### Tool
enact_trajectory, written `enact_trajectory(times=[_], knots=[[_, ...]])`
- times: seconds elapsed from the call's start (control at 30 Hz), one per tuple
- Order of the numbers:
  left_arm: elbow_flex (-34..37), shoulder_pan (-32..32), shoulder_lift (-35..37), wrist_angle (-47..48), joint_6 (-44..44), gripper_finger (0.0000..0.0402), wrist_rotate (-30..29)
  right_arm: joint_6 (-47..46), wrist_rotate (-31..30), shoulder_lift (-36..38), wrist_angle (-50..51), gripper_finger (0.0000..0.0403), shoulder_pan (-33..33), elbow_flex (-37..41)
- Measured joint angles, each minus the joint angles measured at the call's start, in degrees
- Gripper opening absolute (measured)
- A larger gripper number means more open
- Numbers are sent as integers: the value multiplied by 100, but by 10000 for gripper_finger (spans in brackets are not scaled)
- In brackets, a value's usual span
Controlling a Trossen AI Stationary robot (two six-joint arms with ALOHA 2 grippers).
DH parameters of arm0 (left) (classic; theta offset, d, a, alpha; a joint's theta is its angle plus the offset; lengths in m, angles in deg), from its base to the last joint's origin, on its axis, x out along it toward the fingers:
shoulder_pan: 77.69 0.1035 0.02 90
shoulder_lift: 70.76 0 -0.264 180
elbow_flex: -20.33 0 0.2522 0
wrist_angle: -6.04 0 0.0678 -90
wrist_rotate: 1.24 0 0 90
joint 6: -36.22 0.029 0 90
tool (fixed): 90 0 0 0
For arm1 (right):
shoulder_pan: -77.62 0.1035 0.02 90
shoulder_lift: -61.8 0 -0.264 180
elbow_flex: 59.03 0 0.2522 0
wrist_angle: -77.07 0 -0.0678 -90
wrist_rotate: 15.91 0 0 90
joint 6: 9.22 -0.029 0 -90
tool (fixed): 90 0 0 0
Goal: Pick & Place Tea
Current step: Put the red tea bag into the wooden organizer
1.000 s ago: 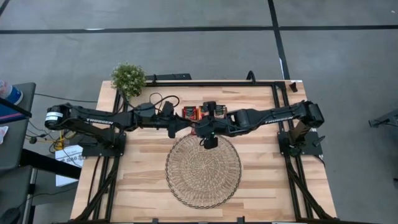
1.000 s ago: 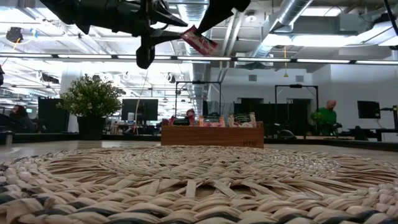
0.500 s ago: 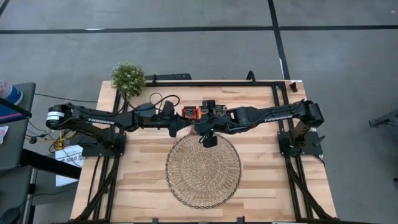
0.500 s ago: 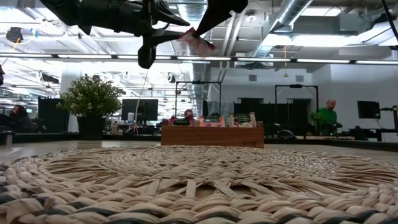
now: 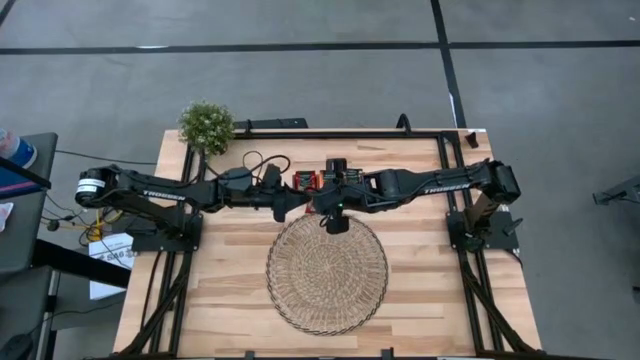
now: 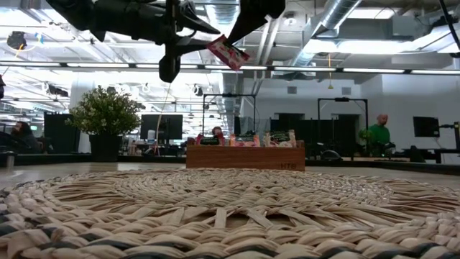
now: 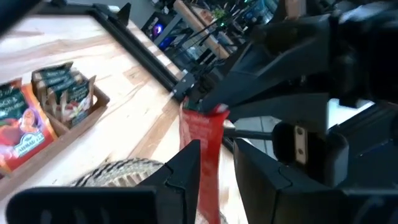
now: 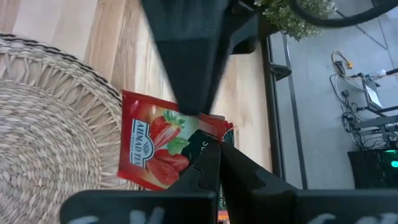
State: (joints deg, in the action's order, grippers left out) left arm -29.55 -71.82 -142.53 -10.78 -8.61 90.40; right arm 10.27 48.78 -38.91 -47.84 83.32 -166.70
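Wooden tabletop (image 5: pixel 230 270) is showing from above, with both arms meeting over the far rim of the woven mat (image 5: pixel 327 272), just before the tray (image 5: pixel 325 179).

Low down, the red tea sachet (image 6: pixel 228 52) is hanging tilted in the air above the mat (image 6: pixel 215 208), between the two dark grippers; the tray (image 6: pixel 245 155) is holding more sachets behind.

Past the left gripper (image 7: pixel 214 165), narrow fingers are bracketing the sachet (image 7: pixel 202 146).

Past the right gripper (image 8: pixel 214 149), closed fingers are pinching the sachet (image 8: pixel 158 149) by its edge.
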Motion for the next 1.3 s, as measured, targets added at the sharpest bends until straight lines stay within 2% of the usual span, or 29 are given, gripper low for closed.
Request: enact_trajectory(times=[0.2, 0.37, 0.53, 0.63, 0.77, 1.03, 1.17, 1.3], knots=[[-326, 3, -340, 164, 38, 88, -45, -1, 28, 0, -27, 0, -22, 0], [-797, 4, -514, 842, 305, 88, -43, -57, 19, 0, 36, 0, -22, 0], [-983, 57, -514, 1357, 333, 86, -189, -206, 0, 0, 172, 0, -20, 0], [-1008, 63, -514, 1358, 330, 65, -189, -204, -21, 4, 159, 0, -5, 0], [-1011, 60, -514, 1447, 321, 12, -234, -198, -15, 4, 164, 0, 4, 2], [-1016, 51, -513, 1726, 286, 0, -509, -176, 44, 8, 183, 1, 37, 2], [-1016, 46, -514, 2066, 325, 0, -749, -152, 33, 85, 364, 20, 33, 0], [-1016, 47, -514, 2311, 568, 0, -1369, -505, -21, 216, 1110, 61, 29, -1]])
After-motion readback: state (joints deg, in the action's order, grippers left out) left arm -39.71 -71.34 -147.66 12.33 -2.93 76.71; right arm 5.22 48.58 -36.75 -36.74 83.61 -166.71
